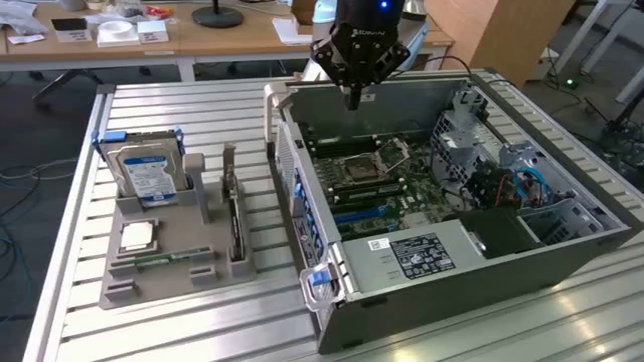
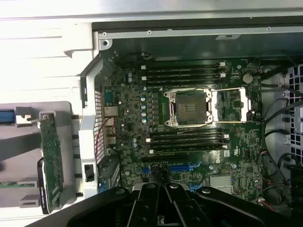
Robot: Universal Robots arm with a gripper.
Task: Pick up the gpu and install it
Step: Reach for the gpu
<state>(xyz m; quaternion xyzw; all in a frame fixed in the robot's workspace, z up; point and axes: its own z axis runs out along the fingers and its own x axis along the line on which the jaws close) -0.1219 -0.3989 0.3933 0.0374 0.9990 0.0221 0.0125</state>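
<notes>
The gpu (image 1: pixel 234 215) stands on edge in a slot of the grey holder (image 1: pixel 176 264), at the exterior view's left of the open computer case (image 1: pixel 453 279). In the wrist view the gpu (image 2: pixel 51 165) shows its green circuit-board back, with the silver bracket at one end. My gripper (image 1: pixel 352 99) hangs over the far end of the case, above the motherboard (image 1: pixel 372 173), well apart from the gpu. Its fingers (image 2: pixel 158 203) are shut with nothing between them. Blue expansion slots (image 2: pixel 182 167) lie on the motherboard (image 2: pixel 189 109) on the near side of the processor socket.
The holder also carries a silver hard drive (image 1: pixel 146 173) with a blue-white label, a processor chip (image 1: pixel 138 235) and a narrow green memory stick (image 1: pixel 166 256). Drive cages and cables (image 1: pixel 503 181) crowd the case's right side. A desk (image 1: pixel 181 38) stands behind the slatted metal table (image 1: pixel 151 332).
</notes>
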